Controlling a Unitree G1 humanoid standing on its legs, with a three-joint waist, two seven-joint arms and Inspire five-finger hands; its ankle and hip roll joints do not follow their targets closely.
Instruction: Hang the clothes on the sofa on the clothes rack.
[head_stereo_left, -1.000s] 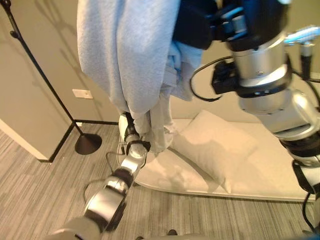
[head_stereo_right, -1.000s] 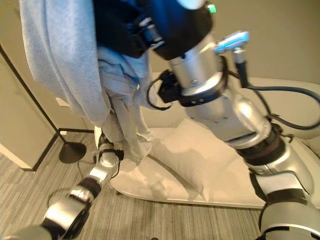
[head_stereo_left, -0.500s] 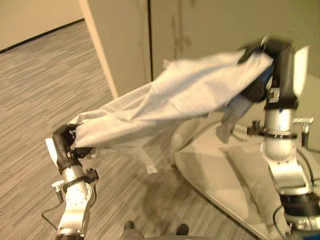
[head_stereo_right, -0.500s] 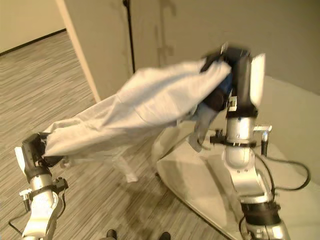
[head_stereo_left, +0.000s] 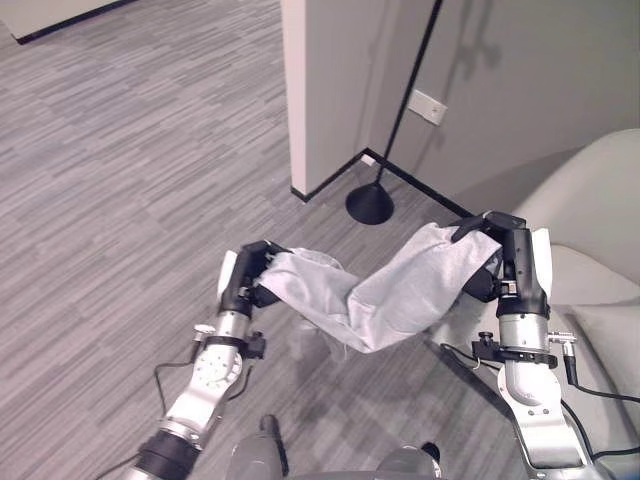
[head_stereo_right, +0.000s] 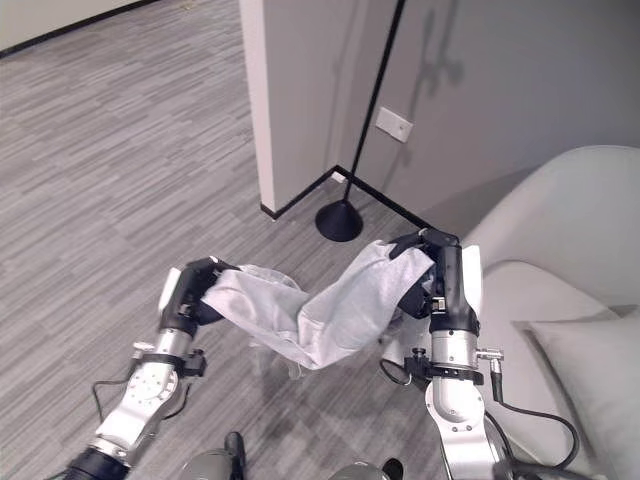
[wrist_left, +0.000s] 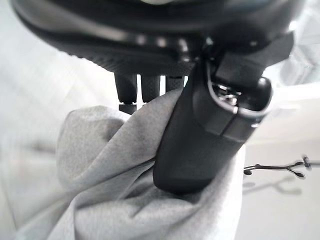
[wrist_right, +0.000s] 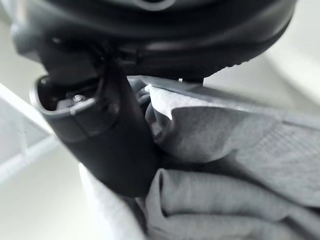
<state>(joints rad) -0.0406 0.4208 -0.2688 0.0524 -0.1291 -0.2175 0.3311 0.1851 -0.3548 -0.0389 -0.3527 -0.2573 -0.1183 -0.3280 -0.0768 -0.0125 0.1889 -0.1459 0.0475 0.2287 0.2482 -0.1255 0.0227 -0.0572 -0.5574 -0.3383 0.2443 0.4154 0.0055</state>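
Note:
A light grey garment (head_stereo_left: 385, 295) hangs stretched between my two hands, sagging in the middle above the floor. My left hand (head_stereo_left: 250, 275) is shut on its left end; in the left wrist view the thumb (wrist_left: 200, 145) presses the cloth (wrist_left: 115, 190) against the fingers. My right hand (head_stereo_left: 510, 262) is shut on the other end, with its thumb (wrist_right: 107, 145) pinching bunched folds (wrist_right: 220, 165). The black clothes rack pole (head_stereo_left: 408, 95) rises from a round base (head_stereo_left: 369, 205) in the wall corner, beyond the garment.
A white sofa (head_stereo_left: 595, 190) with a cushion (head_stereo_right: 600, 370) stands at the right. A wall corner (head_stereo_left: 305, 100) juts out at the back, with an outlet plate (head_stereo_left: 427, 106) on the wall. Grey striped carpet (head_stereo_left: 120, 180) spreads to the left.
The camera has swung and the whole scene has shifted. My right hand has come down; the garment, held high and stretched before, now sags low between my hands.

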